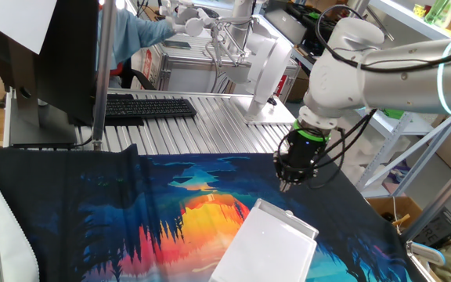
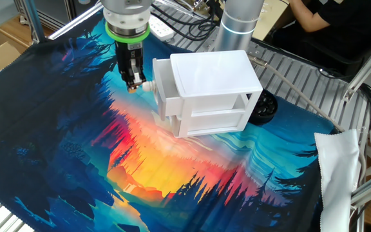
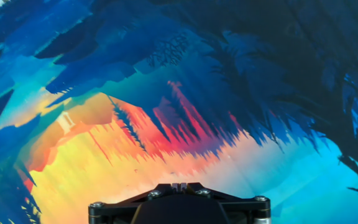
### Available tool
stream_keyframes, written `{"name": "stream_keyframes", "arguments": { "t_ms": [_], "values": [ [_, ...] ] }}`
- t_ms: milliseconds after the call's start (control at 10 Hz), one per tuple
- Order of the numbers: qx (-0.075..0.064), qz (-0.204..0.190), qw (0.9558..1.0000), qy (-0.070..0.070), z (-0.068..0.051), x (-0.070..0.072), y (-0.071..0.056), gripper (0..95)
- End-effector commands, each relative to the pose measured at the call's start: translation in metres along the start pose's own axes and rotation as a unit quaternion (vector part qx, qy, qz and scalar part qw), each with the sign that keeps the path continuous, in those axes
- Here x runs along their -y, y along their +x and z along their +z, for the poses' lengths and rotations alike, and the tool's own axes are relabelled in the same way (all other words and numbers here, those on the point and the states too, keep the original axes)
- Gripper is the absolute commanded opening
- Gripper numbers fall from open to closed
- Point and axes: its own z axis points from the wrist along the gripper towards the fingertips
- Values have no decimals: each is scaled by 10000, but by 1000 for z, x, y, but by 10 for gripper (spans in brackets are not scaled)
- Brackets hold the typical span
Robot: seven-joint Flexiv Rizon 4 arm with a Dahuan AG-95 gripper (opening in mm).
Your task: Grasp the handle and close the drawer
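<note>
A white box (image 2: 216,72) stands on the colourful cloth (image 2: 140,161). Its drawer (image 2: 163,90) sticks out a little from the box's left end. The tiny white handle (image 2: 148,84) juts from the drawer front. My gripper (image 2: 133,84) points straight down just left of the handle, close to it but not around it. Its black fingers are pressed together and hold nothing. In one fixed view the gripper (image 1: 288,185) hangs above the box's far end (image 1: 284,219). The hand view shows the shut gripper (image 3: 179,185) and only cloth below it.
A black keyboard (image 1: 147,107), a dark monitor (image 1: 61,55) and a white upright panel (image 1: 268,70) stand behind the cloth. A black round object (image 2: 263,106) lies right of the box. A white rag (image 2: 337,167) hangs at the table's right edge.
</note>
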Motion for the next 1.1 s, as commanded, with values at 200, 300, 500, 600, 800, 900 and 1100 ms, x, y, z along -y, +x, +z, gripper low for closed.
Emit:
{"name": "stream_keyframes", "arguments": {
  "t_ms": [200,300,500,600,800,900,1100],
  "values": [
    [13,-53,10000,49,-1,10,12,0],
    [-2,-101,9999,64,-3,14,17,0],
    [26,-96,9999,99,-3,18,25,0],
    [42,-113,9999,115,-1,19,29,0],
    [74,-139,9998,78,6,21,35,190],
    [78,-133,9999,70,8,22,35,190],
    [72,-69,9999,57,8,23,36,190]
  ]
}}
